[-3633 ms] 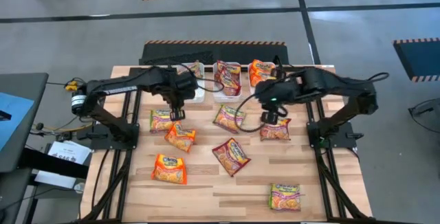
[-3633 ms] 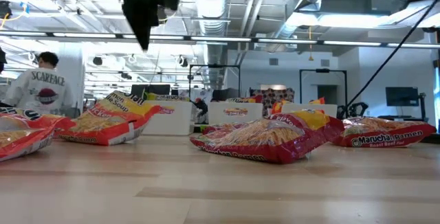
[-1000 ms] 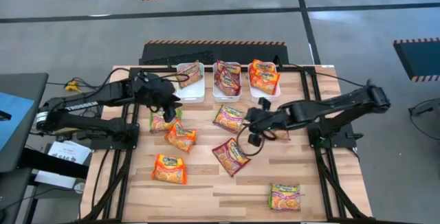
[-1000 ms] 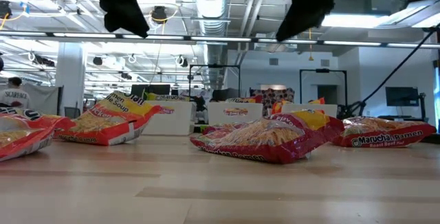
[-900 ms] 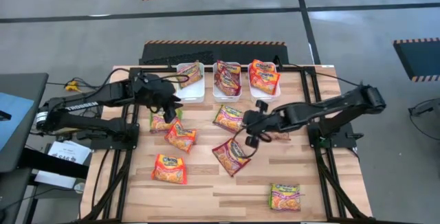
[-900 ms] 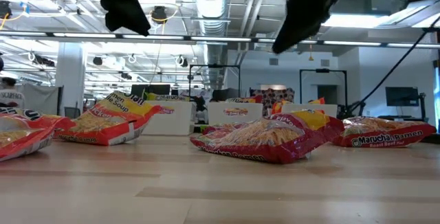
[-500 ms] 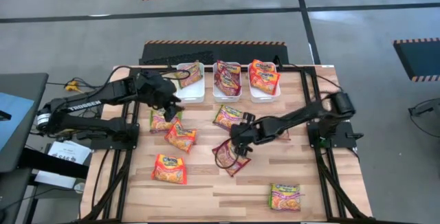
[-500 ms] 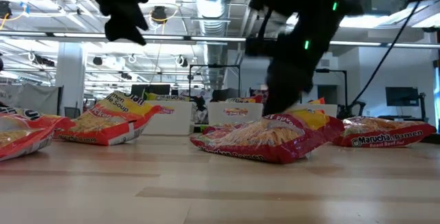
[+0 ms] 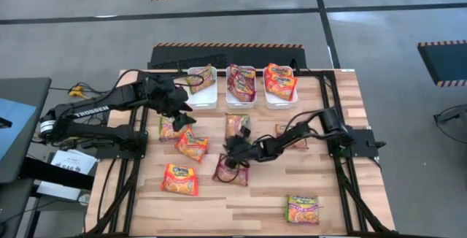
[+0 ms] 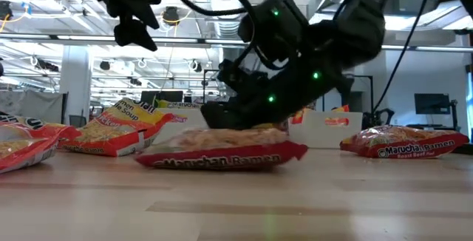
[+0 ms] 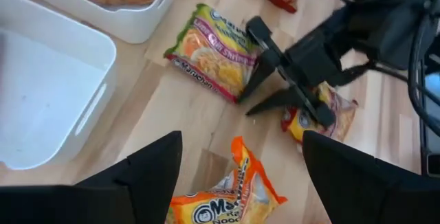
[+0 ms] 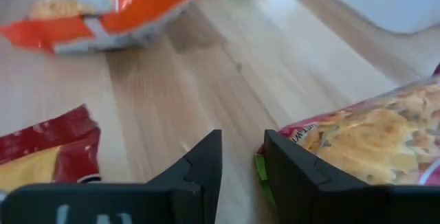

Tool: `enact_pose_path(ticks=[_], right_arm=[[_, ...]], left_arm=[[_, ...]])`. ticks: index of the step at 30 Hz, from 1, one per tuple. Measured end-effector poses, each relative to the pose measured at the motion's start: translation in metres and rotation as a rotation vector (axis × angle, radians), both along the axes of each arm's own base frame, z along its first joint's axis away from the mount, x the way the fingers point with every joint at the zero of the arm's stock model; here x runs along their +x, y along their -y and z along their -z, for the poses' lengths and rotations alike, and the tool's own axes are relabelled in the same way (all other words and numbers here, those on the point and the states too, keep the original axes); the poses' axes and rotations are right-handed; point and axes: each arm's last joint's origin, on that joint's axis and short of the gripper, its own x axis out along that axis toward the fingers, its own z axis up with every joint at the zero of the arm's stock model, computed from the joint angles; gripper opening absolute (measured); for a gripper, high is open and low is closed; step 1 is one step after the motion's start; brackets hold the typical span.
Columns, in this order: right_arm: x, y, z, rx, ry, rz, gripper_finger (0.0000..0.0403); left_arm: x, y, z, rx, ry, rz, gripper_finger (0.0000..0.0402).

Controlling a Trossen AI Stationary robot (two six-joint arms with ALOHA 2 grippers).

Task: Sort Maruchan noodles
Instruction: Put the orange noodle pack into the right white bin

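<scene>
1. Wooden table [image 9: 241, 201] carrying three white bins [image 9: 241, 96] along the far edge.
2. Reaching low mid-table: right gripper [image 9: 232, 159], fingers narrowly parted, holding nothing visible, pressing beside a maroon-trimmed packet [image 9: 230, 171].
3. Hovering near the bins: left gripper [image 9: 182, 114], spread wide, empty.
4. Lying scattered around both grippers: Maruchan noodles [image 9: 179, 180].

seven ramen packets [image 9: 180, 179] lie loose on the counter [image 9: 241, 209]. three white bins [image 9: 206, 98] stand in a row along its far edge, each with packets inside. two arms [image 9: 102, 108] reach over it.
</scene>
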Motion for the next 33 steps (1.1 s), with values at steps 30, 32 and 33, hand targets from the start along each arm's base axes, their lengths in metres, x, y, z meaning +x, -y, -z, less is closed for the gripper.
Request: enact_pose_path(ticks=[30, 32, 33], right_arm=[[-0.020, 0.032, -0.277, -0.195, 0.585, 0.039, 0.0134], [-0.032, 0.035, -0.297, -0.163, 0.675, 0.057, 0.0134], [-0.039, 0.036, -0.307, -0.151, 0.718, 0.060, 0.0134]], left_arm=[[0.000, 0.001, 0.007, 0.090, -0.069, 0.158, 0.0286], [-0.001, 0.002, 0.009, 0.101, -0.088, 0.186, 0.0286], [0.000, 0.002, 0.010, 0.109, -0.095, 0.204, 0.0286]])
